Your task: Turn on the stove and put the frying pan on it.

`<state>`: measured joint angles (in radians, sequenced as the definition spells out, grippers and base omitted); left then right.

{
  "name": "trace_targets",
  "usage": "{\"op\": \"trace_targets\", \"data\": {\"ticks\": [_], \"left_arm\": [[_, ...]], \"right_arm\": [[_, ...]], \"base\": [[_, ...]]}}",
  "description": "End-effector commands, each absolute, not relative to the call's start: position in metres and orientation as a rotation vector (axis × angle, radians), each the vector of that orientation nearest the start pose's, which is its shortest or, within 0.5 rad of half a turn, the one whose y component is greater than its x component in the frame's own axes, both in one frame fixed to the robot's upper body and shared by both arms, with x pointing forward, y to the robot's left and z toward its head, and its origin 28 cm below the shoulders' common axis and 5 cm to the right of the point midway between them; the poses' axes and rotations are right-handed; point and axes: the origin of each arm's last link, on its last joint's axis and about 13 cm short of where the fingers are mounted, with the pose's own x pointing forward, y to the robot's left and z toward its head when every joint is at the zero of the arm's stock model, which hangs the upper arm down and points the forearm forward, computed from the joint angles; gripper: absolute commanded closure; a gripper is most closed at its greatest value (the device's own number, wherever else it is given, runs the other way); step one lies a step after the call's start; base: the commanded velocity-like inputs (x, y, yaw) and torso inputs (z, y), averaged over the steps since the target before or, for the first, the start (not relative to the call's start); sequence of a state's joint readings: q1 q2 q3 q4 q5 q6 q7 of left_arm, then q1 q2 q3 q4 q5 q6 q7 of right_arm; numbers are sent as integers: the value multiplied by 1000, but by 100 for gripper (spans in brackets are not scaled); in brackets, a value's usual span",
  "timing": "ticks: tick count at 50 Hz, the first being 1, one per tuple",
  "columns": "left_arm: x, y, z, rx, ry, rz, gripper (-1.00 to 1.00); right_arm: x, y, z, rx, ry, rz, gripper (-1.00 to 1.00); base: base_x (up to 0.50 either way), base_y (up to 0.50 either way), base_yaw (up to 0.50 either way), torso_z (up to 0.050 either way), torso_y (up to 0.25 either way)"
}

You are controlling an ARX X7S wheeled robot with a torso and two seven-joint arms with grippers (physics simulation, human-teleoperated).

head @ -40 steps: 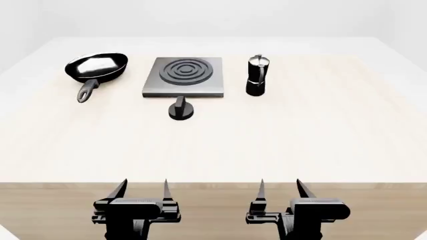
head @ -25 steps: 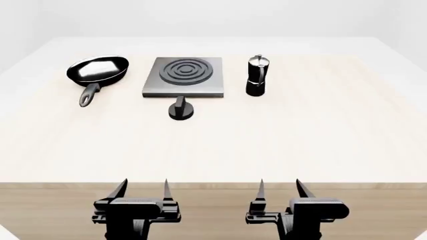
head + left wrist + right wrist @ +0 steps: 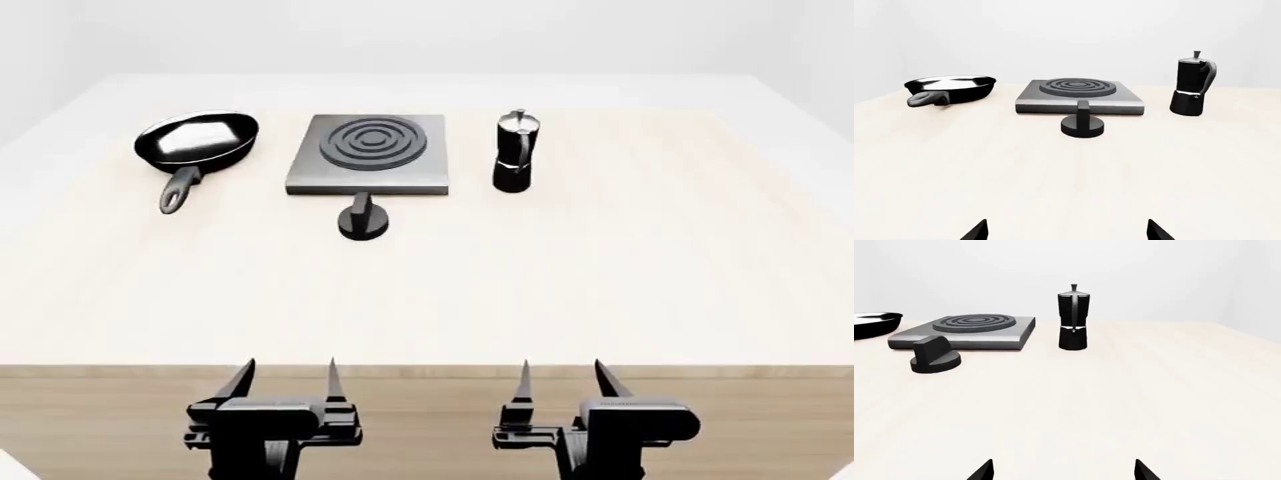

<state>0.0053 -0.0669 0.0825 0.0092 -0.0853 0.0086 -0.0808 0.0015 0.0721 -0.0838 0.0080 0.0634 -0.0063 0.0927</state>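
The stove is a flat grey plate with ring burner at the table's far middle, its round black knob just in front of it. The frying pan lies to the stove's left, handle pointing toward me. In the left wrist view the stove, knob and frying pan stand far ahead. In the right wrist view I see the stove and knob. My left gripper and right gripper hang open at the table's near edge, both empty.
A black moka pot stands upright to the right of the stove, also seen as the moka pot in the right wrist view. The pale wooden table stretches wide between the grippers and the objects.
The frying pan has settled flat on the table, shifting slightly; both grippers have stayed in place.
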Motion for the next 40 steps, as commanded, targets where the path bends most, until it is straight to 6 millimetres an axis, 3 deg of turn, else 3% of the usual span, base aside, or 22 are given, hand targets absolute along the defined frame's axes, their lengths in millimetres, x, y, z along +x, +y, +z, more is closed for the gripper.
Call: {"op": "trace_targets", "data": {"ticks": [1, 40], "left_arm": [[206, 204, 14, -21, -8, -2, -100], [207, 208, 15, -37, -3, 0, -100]], "right_arm": [[207, -97, 11, -15, 4, -13, -100], [207, -93, 11, -23, 11, -12, -100]], "base": [[0, 500, 0, 0, 0], [0, 500, 0, 0, 0]]}}
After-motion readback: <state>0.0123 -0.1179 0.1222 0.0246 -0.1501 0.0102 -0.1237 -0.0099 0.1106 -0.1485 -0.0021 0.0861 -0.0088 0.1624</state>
